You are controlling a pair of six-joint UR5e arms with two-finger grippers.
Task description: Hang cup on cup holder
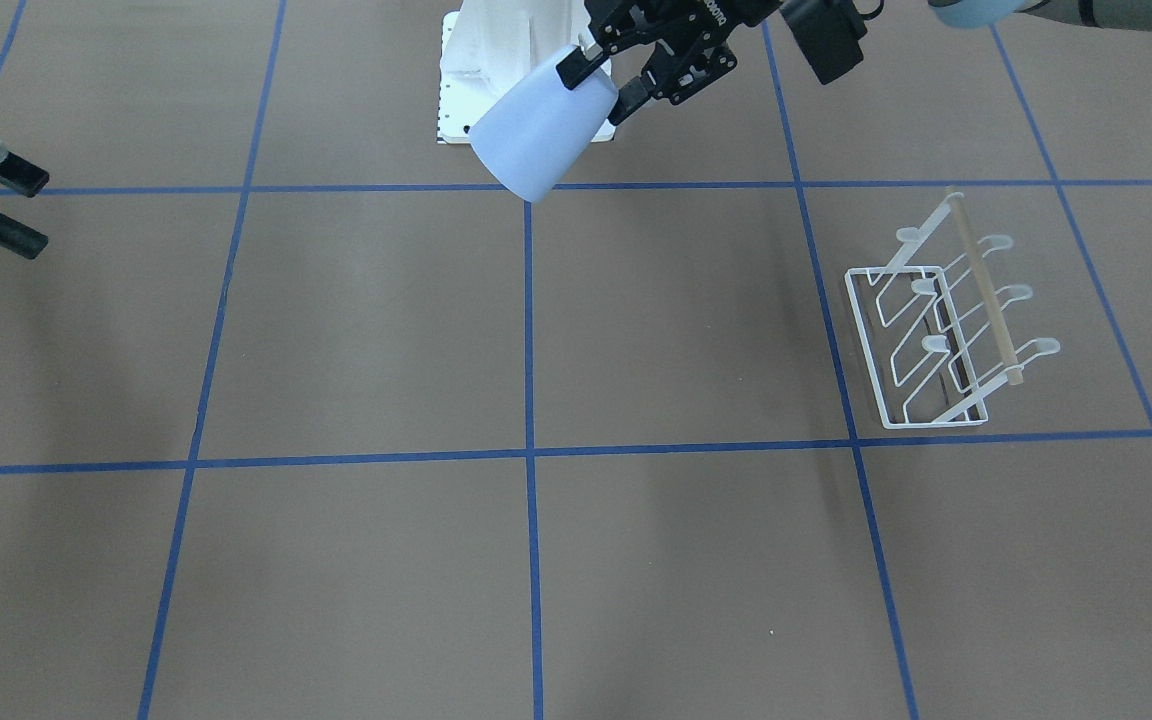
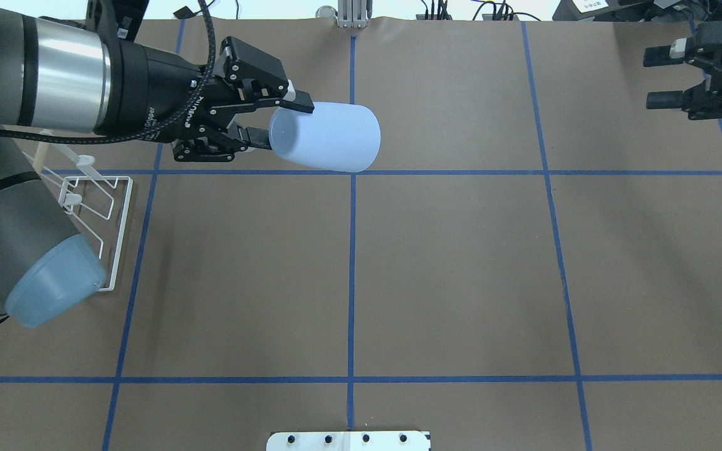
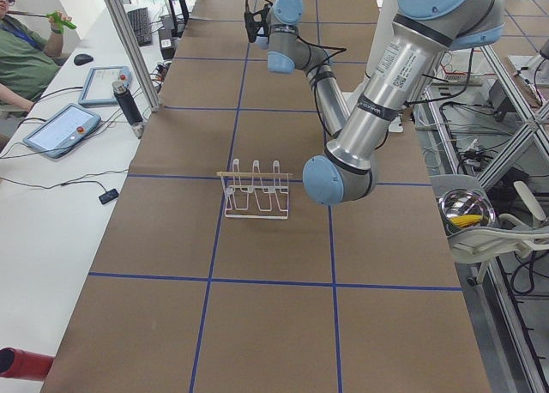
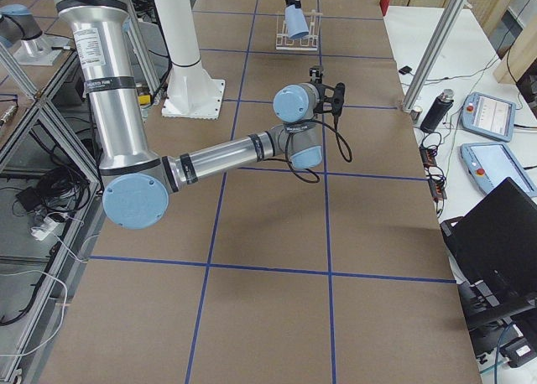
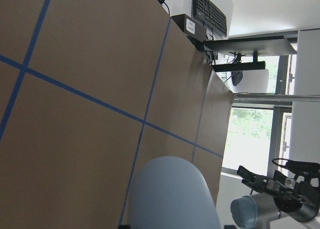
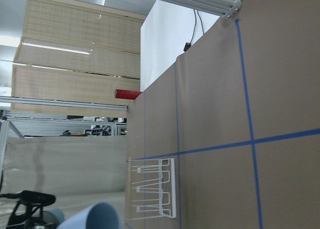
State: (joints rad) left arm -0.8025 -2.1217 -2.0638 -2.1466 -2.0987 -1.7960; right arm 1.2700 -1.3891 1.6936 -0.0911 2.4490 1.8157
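Two grippers: the left gripper is clamped on the cup. The right gripper has its fingers spread wide with nothing between them.
Where the cup is: up off the table, near 12 o'clock in the overhead view. It lies on its side with its mouth toward 3 o'clock.
Why it is held that way: the fingers pinch the small bottom end. I think this leaves the big open mouth free to slip over a prong.
Where the cup holder is: the cup holder stands on the table at 9 o'clock in the overhead view. It is well apart from the cup (about 8 o'clock from it).
Why the right gripper waits: it sits far out at 2 o'clock, likely so it is not in the way.
What the front view adds: all six prongs and the wooden rod, with no cup on any of them. In the overhead view the left arm covers much of the holder.
What the right wrist view adds: the holder seen from the side, plus a bit of the cup's rim.
What the left wrist view misses: it shows the cup's side and the table, but no holder.
Job left: the cup is not yet hung.
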